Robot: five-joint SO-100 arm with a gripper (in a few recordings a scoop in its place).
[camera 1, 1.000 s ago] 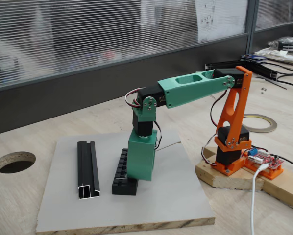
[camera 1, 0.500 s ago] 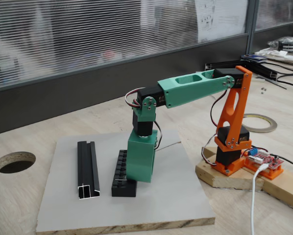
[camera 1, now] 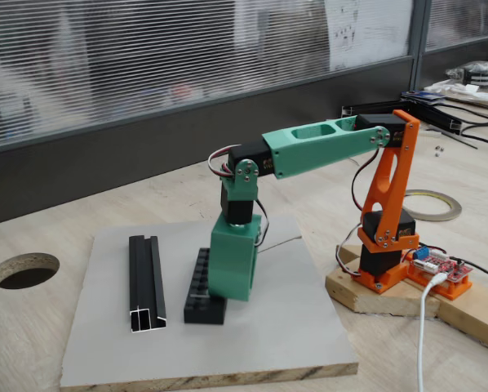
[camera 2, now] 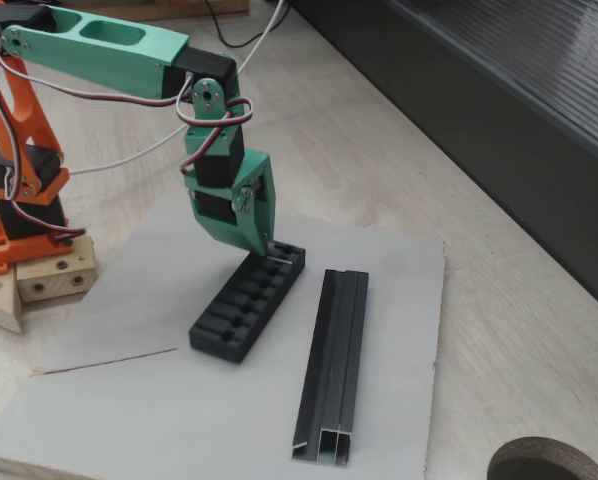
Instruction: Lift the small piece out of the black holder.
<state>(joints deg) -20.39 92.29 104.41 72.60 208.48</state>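
gripper (camera 2: 268, 243) tips at holder (camera 2: 247, 300) far end | thin grey piece (camera 2: 280, 259) at tips | rail (camera 2: 335, 362) beside holder

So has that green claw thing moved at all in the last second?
Yes, a little. The gripper has closed and shifted left against the black holder, which looks nudged left too.

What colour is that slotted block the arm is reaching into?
Black. The black holder shows best in a fixed view, lying on the grey board.

No readable text, labels, brands, numbers or signs appear in either fixed view.
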